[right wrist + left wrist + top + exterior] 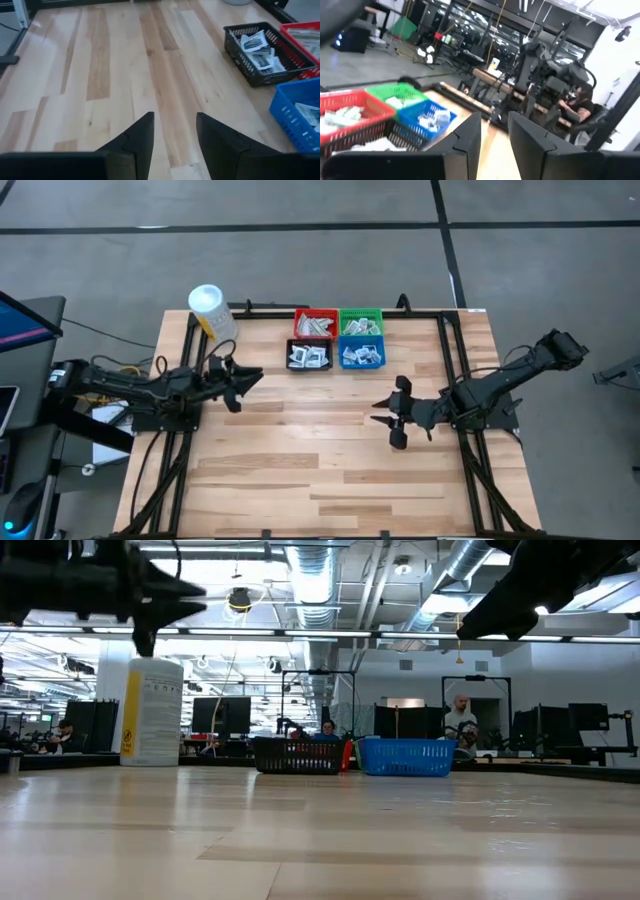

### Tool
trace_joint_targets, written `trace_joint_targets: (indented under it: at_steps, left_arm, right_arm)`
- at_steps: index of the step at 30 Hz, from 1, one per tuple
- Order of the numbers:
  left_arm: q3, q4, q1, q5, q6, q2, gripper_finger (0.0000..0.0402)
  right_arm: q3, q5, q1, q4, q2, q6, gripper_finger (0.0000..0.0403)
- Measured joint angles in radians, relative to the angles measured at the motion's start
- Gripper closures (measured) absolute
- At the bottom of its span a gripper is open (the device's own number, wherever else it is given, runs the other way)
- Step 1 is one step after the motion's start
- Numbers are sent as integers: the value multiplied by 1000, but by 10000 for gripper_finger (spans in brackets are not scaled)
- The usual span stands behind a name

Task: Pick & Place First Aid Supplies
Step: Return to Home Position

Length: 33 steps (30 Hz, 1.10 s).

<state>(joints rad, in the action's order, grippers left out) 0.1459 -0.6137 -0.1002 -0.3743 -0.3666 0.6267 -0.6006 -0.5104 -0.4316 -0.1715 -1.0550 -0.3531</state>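
Left gripper (pixel 495 117): raised off the table (pixel 300 470); fingers parted by a narrow gap, nothing between them.
Right gripper (pixel 175 117): raised too, facing the left gripper across bare wood and well apart from it; fingers spread, holding nothing.
First aid packets (pixel 309 357): none in either gripper; heaped in four small bins between the two grippers, ahead of both sets of fingertips and off toward the far table edge.
Black bin (pixel 287 74): nearest bin to the left gripper, with square white packets inside.
Blue bin (pixel 290 115): right beside the black one, nearest the right gripper, with packets inside.
Red bin (pixel 350 131), green bin (pixel 402 93): just behind black and blue, farther from both grippers, both holding packets.
White tub (pixel 210 310): upright, beyond the left gripper toward the far edge, apart from the bins.
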Motion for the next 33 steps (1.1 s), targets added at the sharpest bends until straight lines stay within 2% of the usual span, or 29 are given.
trace_joint_targets:
  at_steps: [8, 17, 19, 24, 29, 33]
  left_arm:
    - [-141, 17, -12, 0, -87, -83, 302]
    - [-141, 77, -12, 1, -79, -84, 302]
    - [-141, 85, -12, 1, -82, -84, 302]
    - [-141, 99, -12, 6, -89, -84, 302]
    - [-141, 102, -12, 6, -95, -84, 302]
    - [-141, 102, -12, 6, -95, -84, 302]
  right_arm:
    - [0, 39, 0, 0, 0, 2, 257]
    - [-2, 49, 0, -2, 13, -67, 262]
    - [-23, 84, 1, 0, 41, -41, 262]
    - [-53, 208, -3, 2, 226, 100, 257]
    - [-20, 198, -29, -58, 496, 191, 259]
    - [38, 196, -46, -127, 697, 195, 262]
